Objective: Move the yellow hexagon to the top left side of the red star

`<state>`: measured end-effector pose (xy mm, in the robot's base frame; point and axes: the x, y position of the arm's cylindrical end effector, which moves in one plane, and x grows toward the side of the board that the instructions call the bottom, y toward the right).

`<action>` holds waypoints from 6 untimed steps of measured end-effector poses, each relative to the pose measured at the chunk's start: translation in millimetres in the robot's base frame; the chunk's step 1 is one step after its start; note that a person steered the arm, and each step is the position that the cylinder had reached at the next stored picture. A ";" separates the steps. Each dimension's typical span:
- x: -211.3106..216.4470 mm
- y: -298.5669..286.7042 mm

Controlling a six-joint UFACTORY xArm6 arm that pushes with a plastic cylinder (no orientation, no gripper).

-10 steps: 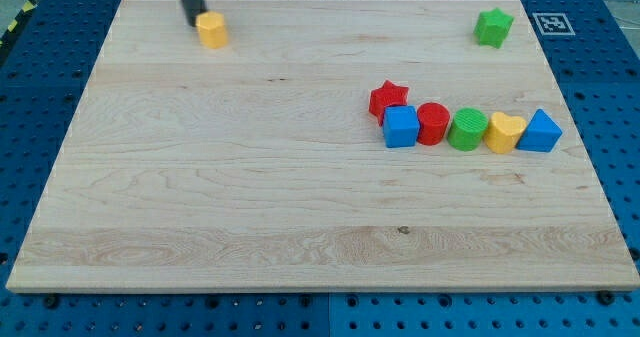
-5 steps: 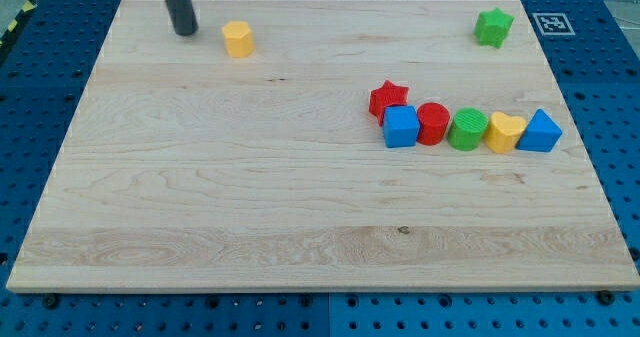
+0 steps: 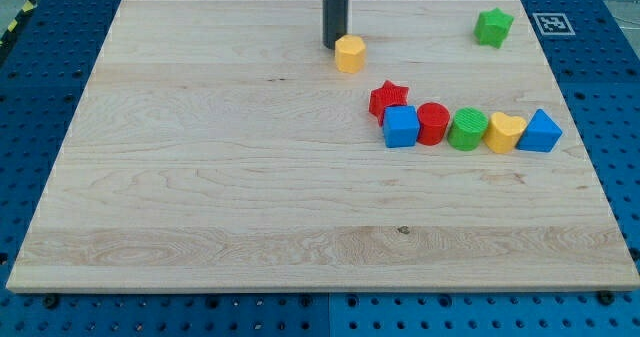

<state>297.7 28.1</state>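
On the left, the wooden board (image 3: 200, 177) has nothing on it that I need. Next comes my tip (image 3: 334, 45), the bottom end of a dark rod; there is no claw on this arm, so nothing opens or shuts. My tip sits just at the upper left of the yellow hexagon (image 3: 349, 53), touching it or almost touching it, I cannot tell which. I think it is on that side so it can push the block down and to the right. The yellow hexagon is a small, chunky, orange-yellow block with a flat top, standing up and to the left of the red star (image 3: 388, 97), near it but apart. That looks close to where it should end up. The red star touches the blue cube (image 3: 401, 127) below it. After that, in a row, come the red cylinder (image 3: 433, 123), green cylinder (image 3: 467, 129), yellow heart (image 3: 505, 132) and blue triangle (image 3: 541, 132). A green star (image 3: 493, 26) sits alone near the top right.
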 end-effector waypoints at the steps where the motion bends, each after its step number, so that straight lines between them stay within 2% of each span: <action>1: 28.4 21.5; 2: 33.5 24.3; 3: 5.8 9.8; 6: 40.0 7.9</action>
